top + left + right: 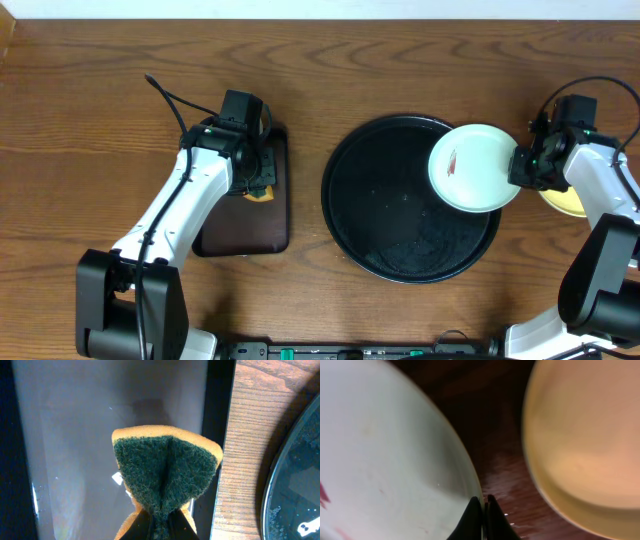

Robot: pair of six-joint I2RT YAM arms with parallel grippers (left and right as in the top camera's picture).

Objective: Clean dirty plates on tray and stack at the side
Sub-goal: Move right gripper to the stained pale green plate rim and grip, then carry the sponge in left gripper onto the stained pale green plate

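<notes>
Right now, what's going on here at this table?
The left hand is shut on a sponge above the small rectangular tray. The right hand pinches the rim of a mint-white plate with a red smear, which overhangs the right edge of the round black tray. A yellow plate sits off the tray beside it.

The left arm [175, 205] and right arm [605, 185] wear white shells over black joints (thin black cables [165, 95] loop near each wrist).
</notes>
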